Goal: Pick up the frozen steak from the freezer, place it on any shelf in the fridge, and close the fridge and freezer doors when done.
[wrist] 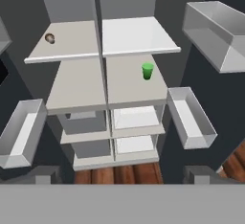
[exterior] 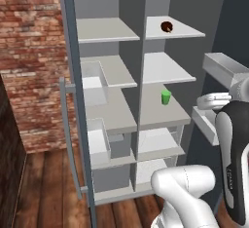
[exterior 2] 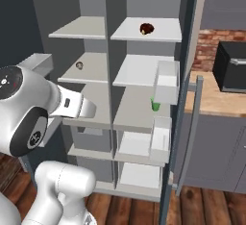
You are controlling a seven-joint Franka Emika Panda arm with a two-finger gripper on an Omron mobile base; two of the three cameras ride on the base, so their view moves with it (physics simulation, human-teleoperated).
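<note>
Cabinet open, both doors [exterior: 73, 124] swung wide. Freezer [exterior 2: 81, 75] = left column; fridge [exterior 2: 144, 75] = right column. Frozen steak [exterior 2: 146, 28] sits on fridge's top shelf, above the green cup [exterior 2: 155, 105] two shelves lower. A small brown lump [exterior 2: 79, 65] on a freezer shelf is too small to identify. Gripper [wrist: 122, 177]: fingertips wide apart, nothing between them. Risk: door bins [wrist: 189, 115] flank the arm; a careless swing to close could strike them or leave doors ajar.

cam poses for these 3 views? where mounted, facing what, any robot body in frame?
Left base: behind-left, facing the open cabinet; arm lower right.
Right base: behind-right, same cabinet; arm lower left.
Hand: on the hand, facing the shelves; tool tips at bottom.
Shared: green cup in all three; steak on the top right shelf in both base views.
</note>
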